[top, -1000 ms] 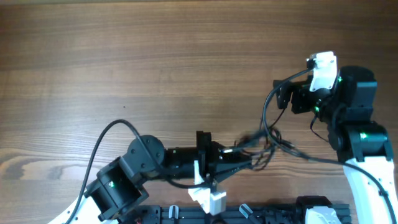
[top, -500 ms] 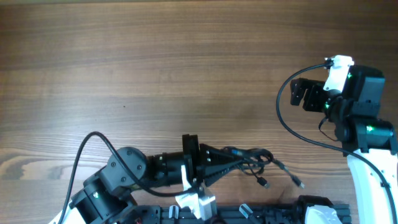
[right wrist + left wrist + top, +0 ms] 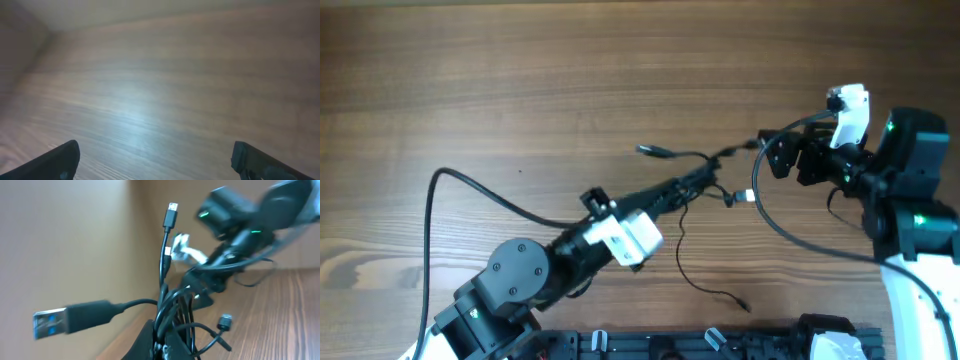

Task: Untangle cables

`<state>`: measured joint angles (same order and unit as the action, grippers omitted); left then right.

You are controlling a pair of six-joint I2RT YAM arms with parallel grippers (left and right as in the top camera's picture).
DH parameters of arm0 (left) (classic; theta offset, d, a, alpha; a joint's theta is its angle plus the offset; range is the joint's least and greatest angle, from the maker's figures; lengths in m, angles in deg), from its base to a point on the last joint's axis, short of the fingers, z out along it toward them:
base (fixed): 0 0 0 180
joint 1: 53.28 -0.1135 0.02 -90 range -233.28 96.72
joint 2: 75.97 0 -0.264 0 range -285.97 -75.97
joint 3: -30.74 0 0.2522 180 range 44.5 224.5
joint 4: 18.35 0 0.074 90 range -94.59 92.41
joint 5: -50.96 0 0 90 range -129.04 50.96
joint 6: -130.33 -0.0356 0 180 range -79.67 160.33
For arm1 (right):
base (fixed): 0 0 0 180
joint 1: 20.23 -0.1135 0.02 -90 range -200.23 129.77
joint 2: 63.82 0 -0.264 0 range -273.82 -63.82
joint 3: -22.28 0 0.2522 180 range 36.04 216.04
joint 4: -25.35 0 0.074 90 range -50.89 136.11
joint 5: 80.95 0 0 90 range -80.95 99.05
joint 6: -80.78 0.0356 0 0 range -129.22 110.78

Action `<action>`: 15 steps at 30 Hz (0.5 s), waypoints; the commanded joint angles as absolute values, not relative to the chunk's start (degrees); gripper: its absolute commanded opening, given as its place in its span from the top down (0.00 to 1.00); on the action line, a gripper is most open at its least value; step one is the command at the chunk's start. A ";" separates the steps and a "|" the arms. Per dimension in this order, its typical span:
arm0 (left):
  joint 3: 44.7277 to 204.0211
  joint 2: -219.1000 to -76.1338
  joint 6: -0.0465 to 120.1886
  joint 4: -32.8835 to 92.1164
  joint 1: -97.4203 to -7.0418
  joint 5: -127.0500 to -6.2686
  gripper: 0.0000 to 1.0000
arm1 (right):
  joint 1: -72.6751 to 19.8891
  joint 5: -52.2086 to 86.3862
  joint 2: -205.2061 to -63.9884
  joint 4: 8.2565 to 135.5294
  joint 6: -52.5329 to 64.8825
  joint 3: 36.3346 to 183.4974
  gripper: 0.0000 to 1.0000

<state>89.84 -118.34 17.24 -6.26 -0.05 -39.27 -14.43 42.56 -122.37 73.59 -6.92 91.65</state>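
The left arm (image 3: pixel 520 285) starts at the near left corner and reaches diagonally toward the middle of the wooden tabletop (image 3: pixel 520 80). Its own thick black cable (image 3: pixel 470 185) arches over its left side. Just right of the arm, a loose cord (image 3: pixel 685 265) from the bunch trails back toward the near edge. It ends in a tiny plug (image 3: pixel 743 305) well apart from the rest.

At the arm's tip, the left tool (image 3: pixel 692 184) is clamped fully shut on the cables (image 3: pixel 712 172). They form a knot of thin black cords, held a little right of the tabletop's centre. In the left wrist view the cords rise out of the pinched fingers (image 3: pixel 150 340) in several crossing loops. A USB-A plug (image 3: pixel 50 322) with a blue insert sticks out to one side. A slim plug (image 3: pixel 171 214) points straight up above the bunch, and a small one (image 3: pixel 225 321) hangs off a lower loop.

Farther right, the right tool (image 3: pixel 775 160) faces the bunch from close by. Whether any cord touches it cannot be told. Its jaws are spread wide and grip nothing. The right wrist view shows only wood grain between its two fingertips (image 3: pixel 62 160).
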 commanded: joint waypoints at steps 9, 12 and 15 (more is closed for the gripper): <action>91.02 -121.95 30.75 -11.20 0.17 -35.25 0.96 | -14.25 69.43 -110.92 69.57 -15.62 91.96 0.00; 91.02 -124.20 30.75 -13.65 0.17 -40.43 0.96 | -14.25 74.74 -110.70 69.57 -18.37 91.96 0.00; 91.02 -126.89 30.73 -16.53 0.17 -46.07 0.96 | -14.25 75.17 -110.74 69.59 -18.30 91.96 0.00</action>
<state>89.84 -124.96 29.59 -13.93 -0.05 -39.10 -14.43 70.71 -111.16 69.83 -15.99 91.65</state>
